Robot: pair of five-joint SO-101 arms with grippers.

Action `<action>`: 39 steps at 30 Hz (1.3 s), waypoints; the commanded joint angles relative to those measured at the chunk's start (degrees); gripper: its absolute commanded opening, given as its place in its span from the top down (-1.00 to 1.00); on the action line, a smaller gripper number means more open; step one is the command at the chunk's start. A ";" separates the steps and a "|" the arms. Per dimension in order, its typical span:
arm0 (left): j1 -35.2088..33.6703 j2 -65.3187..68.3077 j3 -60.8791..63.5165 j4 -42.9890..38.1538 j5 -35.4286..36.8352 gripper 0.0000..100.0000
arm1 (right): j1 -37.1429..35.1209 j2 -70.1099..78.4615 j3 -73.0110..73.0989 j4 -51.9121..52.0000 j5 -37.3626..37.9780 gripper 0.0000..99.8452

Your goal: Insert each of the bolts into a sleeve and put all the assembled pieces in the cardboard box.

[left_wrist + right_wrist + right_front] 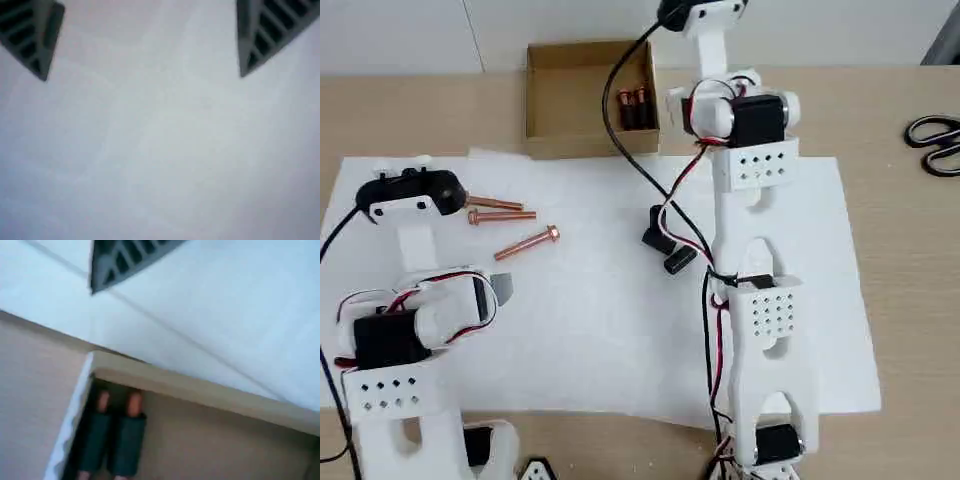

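Three copper bolts (495,203) (502,215) (527,245) lie on the white sheet (590,340), just right of my left gripper (408,195). That gripper (142,75) hangs open over bare sheet, its dark fingertips (40,60) far apart with nothing between them. Two black sleeves (658,228) (680,260) rest near the sheet's middle, beside the right arm. The cardboard box (560,95) stands at the back and holds two assembled pieces (635,108) (117,440) side by side against one wall. My right gripper (698,15) is behind the box's right side.
Black scissors (935,145) lie on the wooden table at the far right. The right arm (755,250) stretches the length of the sheet from front to back, its cables trailing past the sleeves. Bare sheet lies between the two arms.
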 commanded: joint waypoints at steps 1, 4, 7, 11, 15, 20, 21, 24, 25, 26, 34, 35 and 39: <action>-0.35 -0.44 0.04 -1.14 -0.44 0.53 | 0.66 -2.51 -1.93 0.84 0.62 0.48; -0.35 -0.44 0.04 -1.14 -0.44 0.53 | 0.22 -1.63 3.52 0.84 0.79 0.48; -0.35 -0.44 0.04 -1.14 -0.44 0.53 | -0.04 -2.77 15.38 0.84 0.79 0.48; -0.35 -0.44 0.04 -1.23 -0.44 0.53 | 0.04 -10.24 32.79 0.57 0.79 0.48; -0.35 -0.44 0.13 -1.23 -0.44 0.53 | -0.04 -20.70 48.79 0.31 0.53 0.48; -0.18 -0.26 0.13 -1.32 -0.44 0.53 | -0.40 -24.92 62.24 -0.57 0.70 0.48; -0.18 -0.26 0.13 -1.32 -0.44 0.53 | -0.31 -24.92 63.74 -0.66 0.70 0.48; -0.09 -0.26 0.13 -1.32 -0.44 0.53 | 0.04 -24.66 66.55 -0.84 0.70 0.48; -0.09 -0.18 0.13 -1.32 -0.44 0.53 | 0.04 -24.22 66.90 -0.84 0.79 0.48; -0.09 -0.18 0.13 -1.32 -0.44 0.53 | -0.04 -24.13 66.90 -0.84 1.05 0.48; -0.09 -0.18 0.13 -1.32 -0.44 0.53 | -1.54 -23.43 66.90 -0.92 -8.53 0.48; -0.09 -0.18 0.22 -1.32 -0.44 0.53 | -1.63 -23.25 66.90 -0.92 -10.64 0.48; -0.09 -0.35 1.80 -2.64 -0.44 0.53 | -3.74 -22.99 66.99 -1.27 -12.84 0.48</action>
